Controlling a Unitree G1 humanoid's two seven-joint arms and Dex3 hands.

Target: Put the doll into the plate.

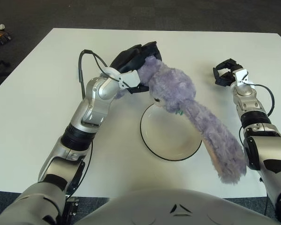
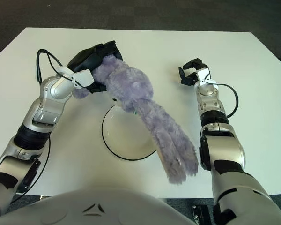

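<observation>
A purple plush doll (image 1: 173, 89) with long ears hangs in the air, my left hand (image 1: 133, 61) shut on its upper end. Its head is over the far edge of the white, black-rimmed plate (image 1: 164, 140). The long ears (image 1: 220, 145) trail down to the right, past the plate's right rim toward the table's front. My right hand (image 1: 227, 70) shows at the right of the table, well clear of the doll's head, holding nothing.
The white table (image 1: 37, 93) carries the plate near its middle. A black cable (image 1: 82, 61) loops off my left forearm. Dark floor lies beyond the far edge, with a small object (image 1: 0, 35) at the upper left.
</observation>
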